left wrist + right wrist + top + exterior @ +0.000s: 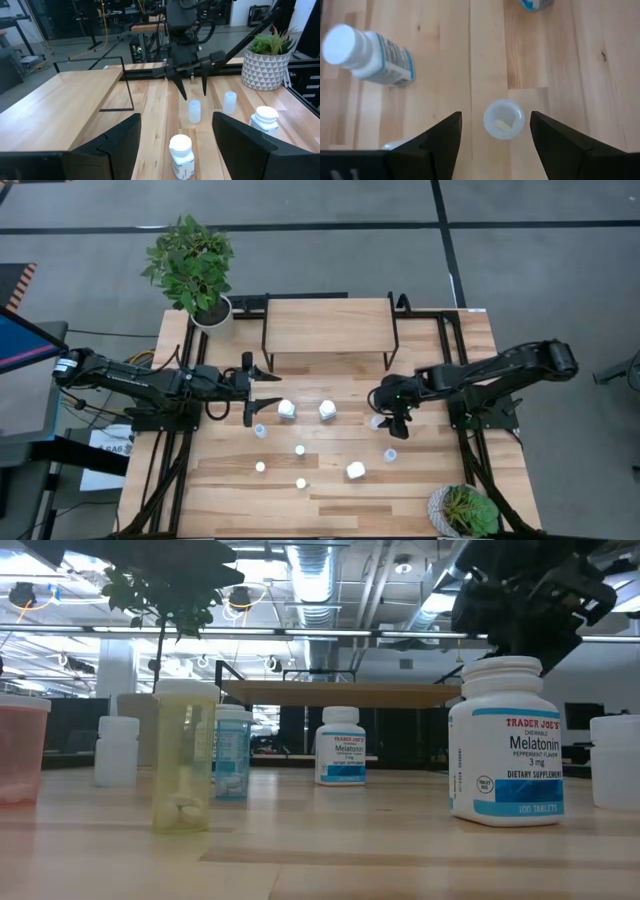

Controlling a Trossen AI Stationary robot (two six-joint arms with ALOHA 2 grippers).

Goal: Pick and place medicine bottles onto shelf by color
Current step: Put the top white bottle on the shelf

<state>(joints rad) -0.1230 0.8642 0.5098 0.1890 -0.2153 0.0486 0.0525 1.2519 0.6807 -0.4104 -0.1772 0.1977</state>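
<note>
The shelf (pixel 330 325) stands at the table's far middle. In front of it stand three white bottles (pixel 287 410) (pixel 327 410) (pixel 355 470), three pale blue ones (pixel 260 431) (pixel 377 421) (pixel 390 454) and three small ones in red, yellow and blue. My right gripper (pixel 386 414) is open and points down just above a pale blue bottle (pixel 504 119). Its fingers stand on either side of the bottle and clear of it; the gripper also shows in the left wrist view (pixel 192 90). My left gripper (pixel 268 388) is open and level. It faces a white bottle (pixel 181 155) without touching it.
A leafy plant in a white pot (pixel 210 310) stands at the far left corner. A patterned pot with a spiky plant (pixel 465 510) stands at the near right corner. The shelf's black frame legs (pixel 265 345) reach down to the table beside my left gripper.
</note>
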